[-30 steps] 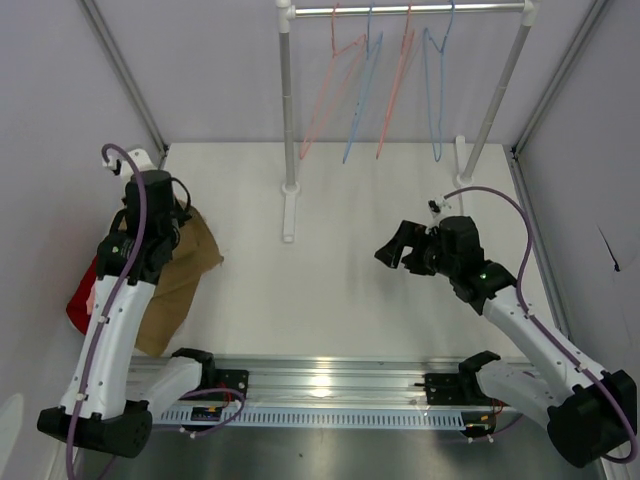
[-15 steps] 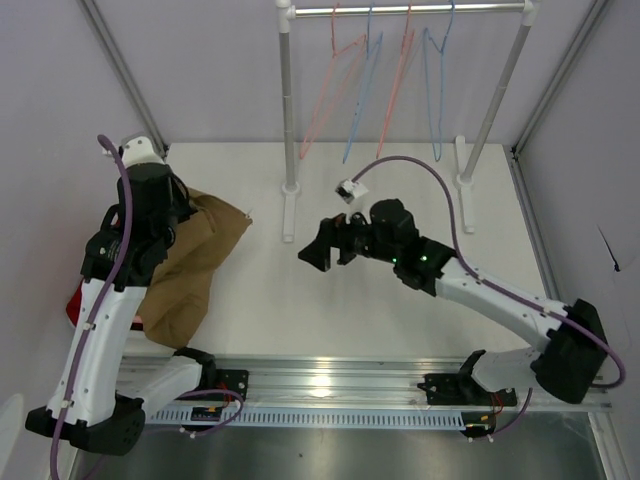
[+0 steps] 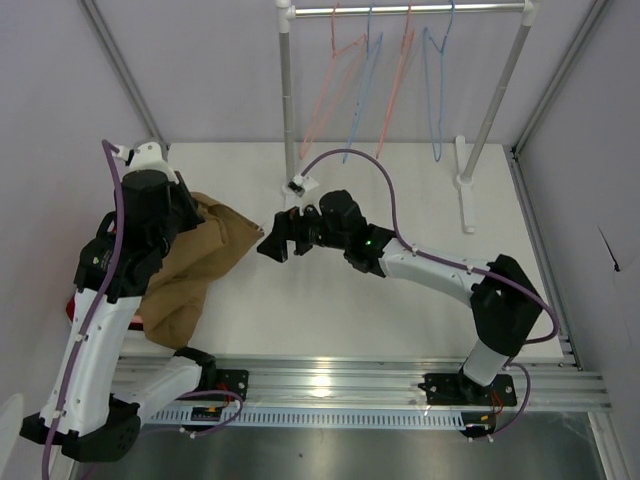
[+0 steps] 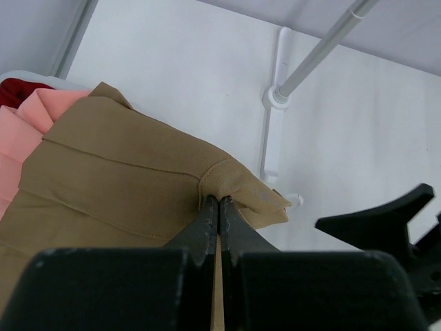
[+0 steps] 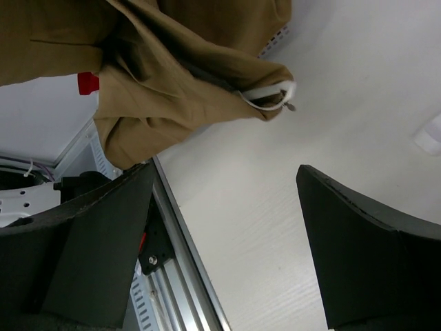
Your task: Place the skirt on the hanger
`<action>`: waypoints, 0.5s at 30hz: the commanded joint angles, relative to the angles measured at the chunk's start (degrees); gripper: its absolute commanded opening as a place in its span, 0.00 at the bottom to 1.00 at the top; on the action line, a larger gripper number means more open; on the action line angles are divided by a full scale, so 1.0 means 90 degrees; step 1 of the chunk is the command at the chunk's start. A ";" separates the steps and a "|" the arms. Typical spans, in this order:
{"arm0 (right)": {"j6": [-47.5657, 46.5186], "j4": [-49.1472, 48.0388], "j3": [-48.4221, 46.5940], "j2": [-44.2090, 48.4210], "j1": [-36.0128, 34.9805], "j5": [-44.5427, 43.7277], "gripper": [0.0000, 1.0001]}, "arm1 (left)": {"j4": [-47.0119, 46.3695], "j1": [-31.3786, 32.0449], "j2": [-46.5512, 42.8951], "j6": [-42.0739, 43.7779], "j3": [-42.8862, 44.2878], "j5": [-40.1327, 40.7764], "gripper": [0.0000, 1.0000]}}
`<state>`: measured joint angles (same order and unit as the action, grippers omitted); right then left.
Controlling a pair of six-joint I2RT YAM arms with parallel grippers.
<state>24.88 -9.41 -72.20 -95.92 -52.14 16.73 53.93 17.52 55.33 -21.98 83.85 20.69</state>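
Note:
The tan-brown skirt hangs from my left gripper, which is shut on a fold near its upper edge, with the cloth bunched around the fingertips. My right gripper is open and empty, just right of the skirt's raised corner. In the right wrist view the skirt hangs above the gripper, with white lining showing at its corner. The pale-pink hanger hangs on the rack rail at the back, far from both grippers.
A second pink hanger and thin blue hangers hang on the same rail. A rack post and its foot stand just behind the grippers. The salmon-pink garment and red cloth lie at the left. A metal rail runs along the near edge.
My right arm has swung far left across the table, its open gripper now beside the skirt's corner. My left gripper has lifted the skirt's edge up and to the right.

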 commanded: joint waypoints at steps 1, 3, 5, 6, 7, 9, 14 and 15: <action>0.0047 -0.0722 -0.0346 -0.0308 -0.0124 0.0328 0.91 | -0.0299 0.0085 -0.0122 0.0079 0.0322 -0.0414 0.00; 0.0067 -0.0761 -0.0414 -0.0465 -0.0193 0.0358 0.91 | -0.0299 0.0095 -0.0142 0.0079 0.0312 -0.0491 0.00; 0.0087 -0.0858 -0.0512 -0.0680 -0.0271 0.0377 0.92 | -0.0289 0.0095 -0.0142 0.0079 0.0322 -0.0550 0.00; 0.0096 -0.0907 -0.0532 -0.0738 -0.0281 0.0339 0.92 | -0.0270 0.0095 -0.0142 0.0079 0.0331 -0.0560 0.00; 0.0096 -0.0927 -0.0619 -0.0893 -0.0300 0.0290 0.92 | -0.0250 0.0095 -0.0142 0.0088 0.0360 -0.0580 0.00; 0.0116 -0.1015 -0.0688 -0.1021 -0.0330 0.0270 0.92 | -0.0231 0.0095 -0.0132 0.0098 0.0380 -0.0619 0.00; 0.0272 -0.1346 -0.0776 -0.1266 -0.0349 0.0065 0.90 | -0.0133 0.0095 -0.0084 0.0118 0.0526 -0.0795 0.00; 0.0292 -0.1415 -0.0776 -0.1276 -0.0359 -0.0051 0.88 | -0.0104 0.0095 -0.0064 0.0127 0.0633 -0.0814 0.00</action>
<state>26.44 -16.34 -76.36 -106.85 -55.07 18.37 55.42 17.78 55.31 -21.93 85.01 15.92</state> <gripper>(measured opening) 0.898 0.007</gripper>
